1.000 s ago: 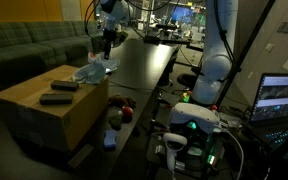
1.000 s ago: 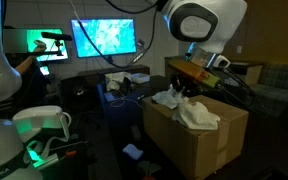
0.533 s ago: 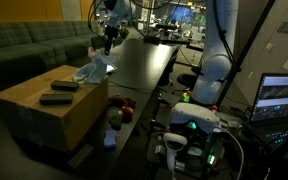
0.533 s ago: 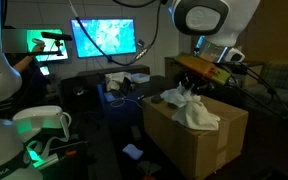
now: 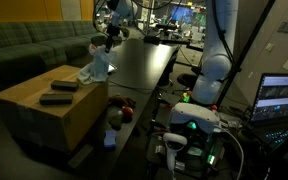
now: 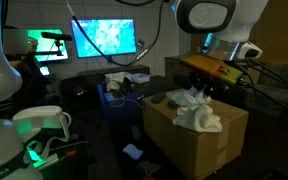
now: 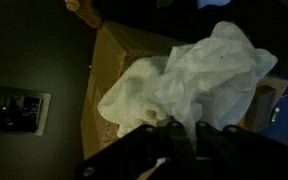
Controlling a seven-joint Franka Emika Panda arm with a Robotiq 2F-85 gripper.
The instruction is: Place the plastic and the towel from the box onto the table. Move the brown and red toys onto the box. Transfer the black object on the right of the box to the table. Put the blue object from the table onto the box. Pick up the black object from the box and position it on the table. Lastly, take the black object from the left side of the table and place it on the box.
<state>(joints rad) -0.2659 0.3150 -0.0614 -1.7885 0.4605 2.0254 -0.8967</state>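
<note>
The arm (image 6: 212, 16) is made of smooth, glossy white rounded shells. Its large joint housing has a dark round cap (image 6: 208, 15) set in the white casing. Thin dark cables (image 6: 276, 76) run off the wrist end. The gripper (image 7: 184, 138) is black and blocky, with thick matte fingers (image 7: 168, 142). In the dim light, round screw heads can be made out on the fingers.

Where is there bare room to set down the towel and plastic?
The table is bare along its middle, between the box and the clutter at its far end. Two black objects crowd the box top beside the held towel; the red toy sits at the table's near end.
</note>
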